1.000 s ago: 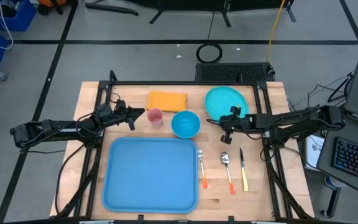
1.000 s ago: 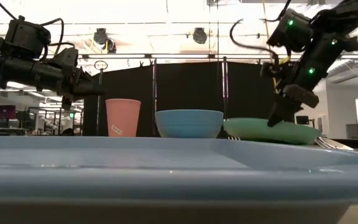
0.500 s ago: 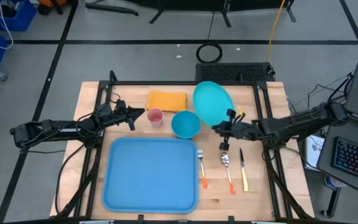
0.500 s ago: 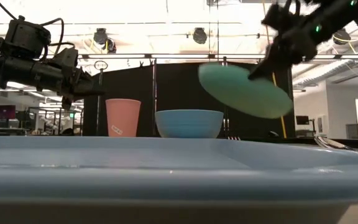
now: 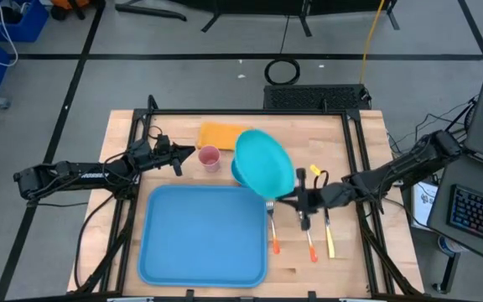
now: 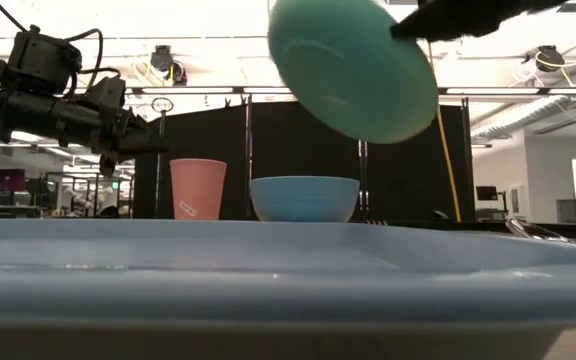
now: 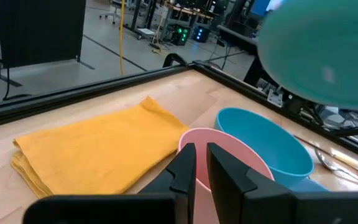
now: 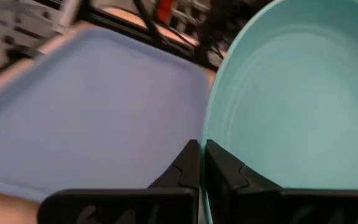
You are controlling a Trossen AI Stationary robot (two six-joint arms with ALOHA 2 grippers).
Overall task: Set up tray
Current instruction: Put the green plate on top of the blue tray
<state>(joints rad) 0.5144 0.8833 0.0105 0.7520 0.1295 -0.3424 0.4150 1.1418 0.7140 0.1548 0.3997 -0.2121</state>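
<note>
Plate has come up off the table's far right side and now hangs tilted over the bowl, pinched by the right claw, heading for the empty tray at front, while the left claw, nearly clenched, waits by the cup.

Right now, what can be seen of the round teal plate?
The teal plate is round, smooth and plastic-looking, with a shallow dished face and a raised rim. It is off the table, steeply tilted, pinched at its rim by the shut right claw. From above it hangs over the blue bowl and the tray's far right corner. In the low view it is clearly above the bowl, touching nothing but the claw.
</note>
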